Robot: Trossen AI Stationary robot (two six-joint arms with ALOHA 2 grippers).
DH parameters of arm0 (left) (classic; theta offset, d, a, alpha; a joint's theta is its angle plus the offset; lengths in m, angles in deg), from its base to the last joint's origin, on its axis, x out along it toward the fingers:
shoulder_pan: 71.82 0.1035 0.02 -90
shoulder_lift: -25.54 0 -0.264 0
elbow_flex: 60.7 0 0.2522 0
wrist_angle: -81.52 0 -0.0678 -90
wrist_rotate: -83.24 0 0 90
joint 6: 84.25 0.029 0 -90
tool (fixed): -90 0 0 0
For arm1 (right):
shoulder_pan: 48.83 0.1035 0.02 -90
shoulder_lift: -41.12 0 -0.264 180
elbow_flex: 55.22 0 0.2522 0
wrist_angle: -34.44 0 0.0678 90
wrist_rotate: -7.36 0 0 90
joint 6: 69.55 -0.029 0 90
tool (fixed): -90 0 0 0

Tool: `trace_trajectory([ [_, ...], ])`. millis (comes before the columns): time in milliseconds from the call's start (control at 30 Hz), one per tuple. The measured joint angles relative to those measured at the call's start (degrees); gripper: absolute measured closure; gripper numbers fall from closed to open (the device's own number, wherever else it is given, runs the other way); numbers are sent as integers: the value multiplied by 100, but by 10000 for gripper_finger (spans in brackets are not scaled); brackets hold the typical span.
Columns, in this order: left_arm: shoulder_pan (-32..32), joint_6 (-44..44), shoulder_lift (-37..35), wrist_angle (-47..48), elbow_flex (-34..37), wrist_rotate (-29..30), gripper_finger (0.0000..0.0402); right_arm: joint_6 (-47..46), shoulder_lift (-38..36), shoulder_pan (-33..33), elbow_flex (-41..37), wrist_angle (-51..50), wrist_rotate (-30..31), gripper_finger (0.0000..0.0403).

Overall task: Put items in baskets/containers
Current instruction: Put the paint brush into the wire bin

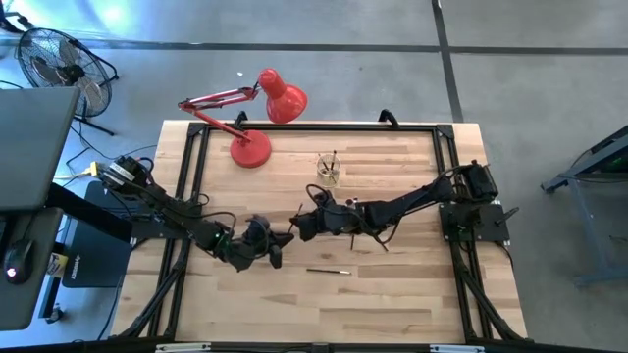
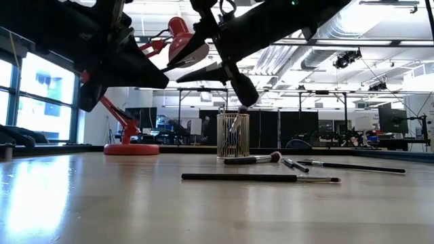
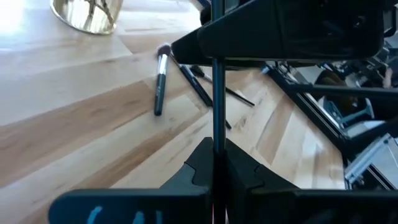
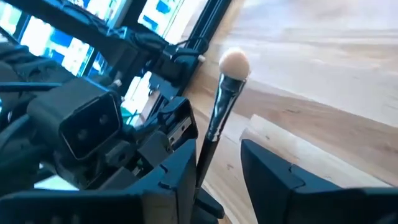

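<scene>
While both arms meet near the table's middle, the left gripper (image 3: 214, 158) is fully closed on a thin dark brush (image 3: 217, 93) that rises upright from between its fingertips. The right gripper (image 4: 217, 177) stands partly open, a pale-tipped brush (image 4: 219, 118) lying against one finger (image 4: 171, 186) and apart from the other; whether it is gripped cannot be told. Beyond them stands the glass cup (image 1: 329, 169), with loose brushes (image 2: 260, 177) lying on the table (image 1: 392, 304) near it.
</scene>
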Motion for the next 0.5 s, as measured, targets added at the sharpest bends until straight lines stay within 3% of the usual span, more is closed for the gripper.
trace_trajectory([
  [367, 7, -13, 0, -111, 0, 153, 397, 291, -2, 0, 4, 324, 440, 360],
  [500, 7, 33, 0, -109, 0, 120, 394, 460, -4, -32, 4, 423, 251, 387],
])
